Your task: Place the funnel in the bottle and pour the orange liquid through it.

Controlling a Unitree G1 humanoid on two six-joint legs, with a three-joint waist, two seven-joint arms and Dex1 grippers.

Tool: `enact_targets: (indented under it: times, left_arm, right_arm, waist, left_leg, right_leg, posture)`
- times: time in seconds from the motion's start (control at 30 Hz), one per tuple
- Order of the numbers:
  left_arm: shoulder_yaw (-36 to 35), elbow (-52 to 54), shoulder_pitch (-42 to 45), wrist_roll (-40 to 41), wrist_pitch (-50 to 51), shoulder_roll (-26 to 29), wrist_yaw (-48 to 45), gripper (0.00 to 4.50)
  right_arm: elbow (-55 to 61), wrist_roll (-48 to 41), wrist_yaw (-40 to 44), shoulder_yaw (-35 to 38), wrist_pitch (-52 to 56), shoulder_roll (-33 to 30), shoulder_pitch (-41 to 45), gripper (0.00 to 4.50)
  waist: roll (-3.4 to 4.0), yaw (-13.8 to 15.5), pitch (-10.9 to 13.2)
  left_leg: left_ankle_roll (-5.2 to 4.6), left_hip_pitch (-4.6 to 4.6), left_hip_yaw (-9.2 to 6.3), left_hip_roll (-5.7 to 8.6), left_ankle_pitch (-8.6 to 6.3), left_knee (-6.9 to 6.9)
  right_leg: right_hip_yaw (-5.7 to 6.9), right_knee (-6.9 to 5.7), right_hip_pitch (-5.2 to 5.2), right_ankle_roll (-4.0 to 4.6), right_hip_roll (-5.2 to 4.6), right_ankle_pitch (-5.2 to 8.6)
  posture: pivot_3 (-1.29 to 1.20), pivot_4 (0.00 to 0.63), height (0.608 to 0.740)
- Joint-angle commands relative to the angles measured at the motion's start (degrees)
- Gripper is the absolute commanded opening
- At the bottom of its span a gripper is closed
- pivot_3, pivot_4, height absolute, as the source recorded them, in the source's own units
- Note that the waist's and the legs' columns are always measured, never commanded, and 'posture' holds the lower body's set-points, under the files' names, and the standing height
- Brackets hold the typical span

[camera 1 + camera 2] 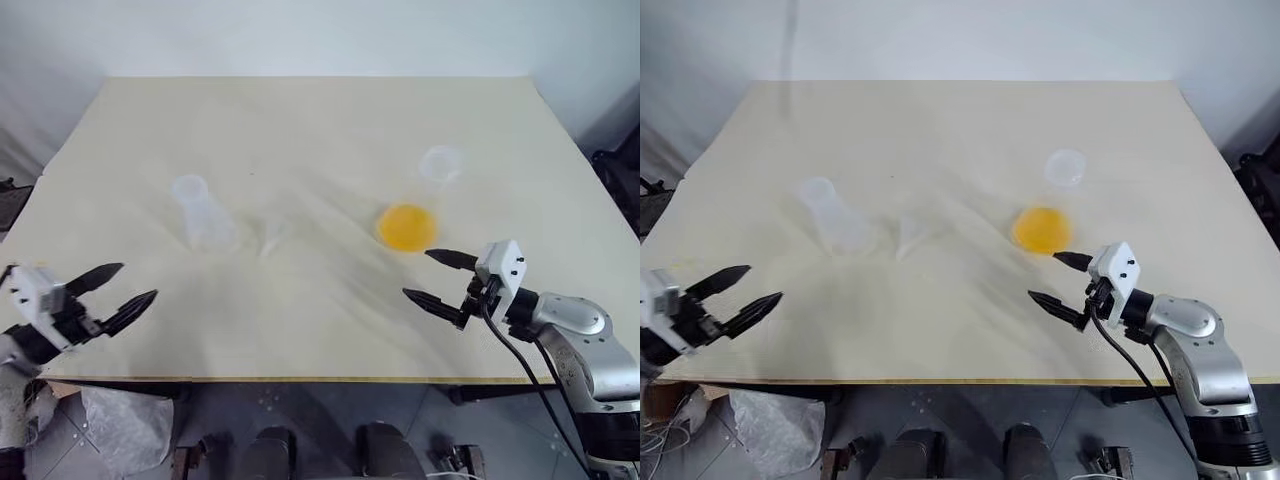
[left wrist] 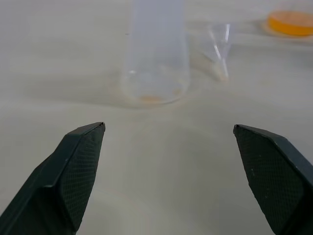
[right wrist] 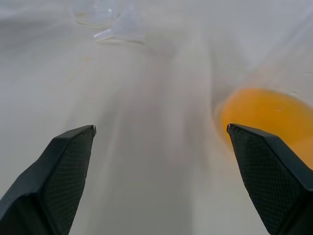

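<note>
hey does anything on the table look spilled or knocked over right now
One thing: the tiny clear plastic funnel lies tipped on its side on the cream table, between the clear conical flask and the long-necked flask holding orange liquid. A faint orange trace sits in the conical flask's base. No spill shows.

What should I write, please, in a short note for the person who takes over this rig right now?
Left end effector: open, holding nothing, near the table's front left corner.
Right end effector: open, holding nothing, just in front of the flask with the orange liquid.
The bottle stands upright at left of centre.
The funnel lies on its side beside the bottle.
Done: nothing yet.
Left: put the funnel in the bottle, then pour the liquid through it.
</note>
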State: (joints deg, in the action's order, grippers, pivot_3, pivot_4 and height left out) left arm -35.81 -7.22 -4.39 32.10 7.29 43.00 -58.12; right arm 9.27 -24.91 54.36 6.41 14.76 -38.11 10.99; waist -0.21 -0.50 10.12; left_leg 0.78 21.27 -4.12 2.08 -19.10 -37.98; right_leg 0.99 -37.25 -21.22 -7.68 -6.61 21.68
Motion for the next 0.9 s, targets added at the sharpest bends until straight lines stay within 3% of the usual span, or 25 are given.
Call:
enact_targets:
  times: [0.03,0.2,0.37,0.6,0.9]
  left_arm:
    - [-4.45,1.55,-2.79,2.58,0.16,1.46,-1.82,4.47]
    - [-5.73,1.28,-3.85,3.55,1.24,3.17,-3.53,4.47]
    - [-1.8,-3.04,4.24,3.29,2.69,7.01,-6.47,4.47]
    - [11.34,-21.6,26.28,-3.81,-1.85,8.03,-11.94,4.47]
    - [20.74,-45.14,49.3,-11.62,-10.52,3.95,-16.76,4.47]
  right_arm:
    - [-1.16,-0.09,1.61,-0.49,-1.69,0.24,1.91,4.5]
    - [-2.41,-0.21,2.62,-1.27,-2.06,0.54,3.77,4.5]
    - [0.46,-1.33,4.62,-1.22,-2.0,0.18,2.55,4.5]
    - [7.09,-5.31,3.08,-0.38,2.32,0.86,3.5,4.5]
    - [11.36,-6.61,0.08,-2.88,6.24,2.15,8.43,4.5]
  waist:
    - [0.0,0.17,0.0]
    - [0.0,0.34,0.0]
    - [0.0,0.49,0.0]
    - [-0.01,0.24,0.0]
    - [-0.1,-0.51,0.03]
  left_leg:
    - [-0.01,0.0,-0.01,-0.01,-0.01,0.0]
    - [0.0,0.0,-0.05,-0.06,-0.01,0.02]
    - [0.0,0.0,-0.16,-0.03,-0.01,0.0]
    - [0.0,-0.01,-0.12,0.03,0.0,-0.01]
    - [-0.04,0.08,0.0,0.15,-0.01,-0.14]
  right_leg:
    - [0.0,0.06,0.03,0.0,-0.02,0.0]
    - [0.04,0.23,0.13,0.0,-0.03,0.0]
    - [0.08,0.25,0.21,0.0,-0.02,0.0]
    - [0.23,-0.01,0.12,-0.01,0.18,0.0]
    - [0.43,-0.61,-0.16,-0.03,0.11,-0.02]
  posture:
    - [0.0,0.15,0.74]
    - [0.0,0.15,0.74]
    - [0.0,0.15,0.74]
    - [0.0,0.15,0.74]
    - [0.0,0.15,0.74]
